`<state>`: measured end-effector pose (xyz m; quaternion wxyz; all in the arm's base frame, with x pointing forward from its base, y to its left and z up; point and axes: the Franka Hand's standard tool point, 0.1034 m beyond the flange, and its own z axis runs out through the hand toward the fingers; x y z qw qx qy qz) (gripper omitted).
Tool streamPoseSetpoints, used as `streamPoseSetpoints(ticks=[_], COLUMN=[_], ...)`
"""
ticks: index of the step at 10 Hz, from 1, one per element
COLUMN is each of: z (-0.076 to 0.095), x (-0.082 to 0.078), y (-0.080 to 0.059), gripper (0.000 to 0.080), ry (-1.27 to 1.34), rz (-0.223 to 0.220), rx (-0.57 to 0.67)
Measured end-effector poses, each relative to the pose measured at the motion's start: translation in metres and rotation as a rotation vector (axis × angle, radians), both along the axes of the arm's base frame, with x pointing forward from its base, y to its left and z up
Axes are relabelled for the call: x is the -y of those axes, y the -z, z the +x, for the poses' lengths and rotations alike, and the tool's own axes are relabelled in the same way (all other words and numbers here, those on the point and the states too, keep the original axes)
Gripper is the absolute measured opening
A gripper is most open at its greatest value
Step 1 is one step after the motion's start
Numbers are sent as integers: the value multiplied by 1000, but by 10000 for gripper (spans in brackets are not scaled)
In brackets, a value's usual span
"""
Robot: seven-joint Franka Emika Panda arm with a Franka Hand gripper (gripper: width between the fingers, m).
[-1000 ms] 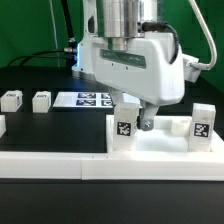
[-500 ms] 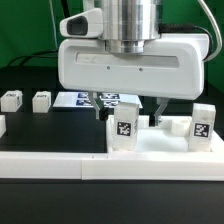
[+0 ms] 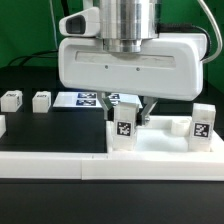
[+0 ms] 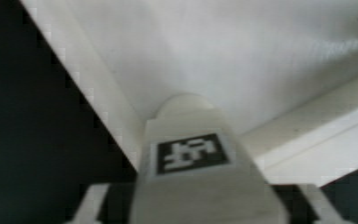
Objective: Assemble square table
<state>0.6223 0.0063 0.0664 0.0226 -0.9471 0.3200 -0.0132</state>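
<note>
A white block leg (image 3: pixel 124 131) with a black-and-white tag stands upright on the near left part of the square table's white slab (image 3: pixel 160 147). My gripper (image 3: pixel 128 116) comes straight down over it, one finger against each side, shut on this leg. In the wrist view the same leg (image 4: pixel 197 160) fills the space between the fingers (image 4: pixel 105 205), with the slab (image 4: pixel 211 50) below it. A second leg (image 3: pixel 203 125) stands on the slab at the exterior view's right. Two more legs (image 3: pixel 11 100) (image 3: pixel 41 100) lie on the black table at the left.
The marker board (image 3: pixel 82 99) lies flat behind the gripper. A long low white border wall (image 3: pixel 50 165) runs along the near edge, with the slab against it. Green backdrop and cables stand at the back.
The fingers, spread wide on either side of the leg half a second ago, have closed in onto its sides. A second ago the hand was turned at an angle; it now faces square.
</note>
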Motion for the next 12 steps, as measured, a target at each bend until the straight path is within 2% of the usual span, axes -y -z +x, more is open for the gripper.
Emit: streamPoseSetpoints(ticks=[2, 5, 8, 10, 12], z=[0, 3, 4, 4, 4], x=[0, -1, 1, 1, 1], y=[0, 0, -1, -1, -1], gripper=[288, 288, 290, 290, 291], ry=[131, 650, 1036, 1212, 1275], rz=[6, 11, 48, 71, 70], rx=[-4, -49, -68, -74, -73])
